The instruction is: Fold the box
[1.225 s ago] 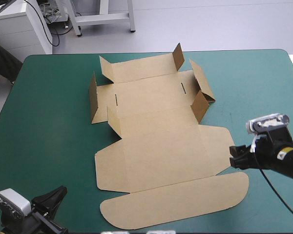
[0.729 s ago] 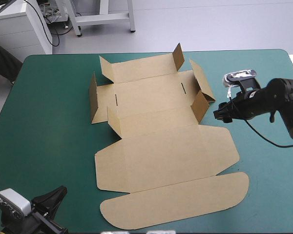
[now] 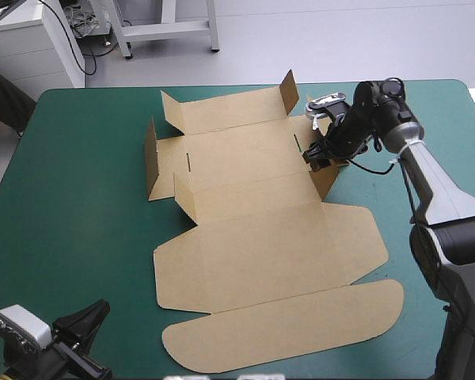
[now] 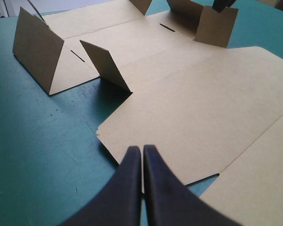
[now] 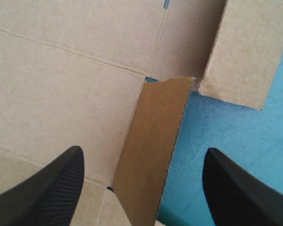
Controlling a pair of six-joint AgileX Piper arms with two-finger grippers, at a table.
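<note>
My box [image 3: 261, 253] is a cut brown sheet lying mostly flat in the middle of the teal-green cover [image 3: 79, 198]. The big panels and the rounded lid tab [image 3: 301, 324] are at the near end, and a bunch of small flaps stand up at the far end. My right gripper [image 3: 315, 157] is out over the far right part of the sheet, right above the short raised flap [image 3: 324, 170] on that side. From the right wrist camera the right gripper [image 5: 144, 153] is spread wide open, one black finger on each side of that flap [image 5: 151, 141]. The flap stands between them and neither finger seems to touch it. The flat board [image 5: 61, 84] sits under one finger and bare cover under the other. My left gripper [image 3: 101, 307] is down at the near left corner of the table, over the cover and just off the box's near left edge. In its own view the left gripper [image 4: 142, 148] is clamped together into one point with nothing in it, aimed across the flat board [image 4: 203, 117] toward the standing left side wall [image 4: 37, 52].
</note>
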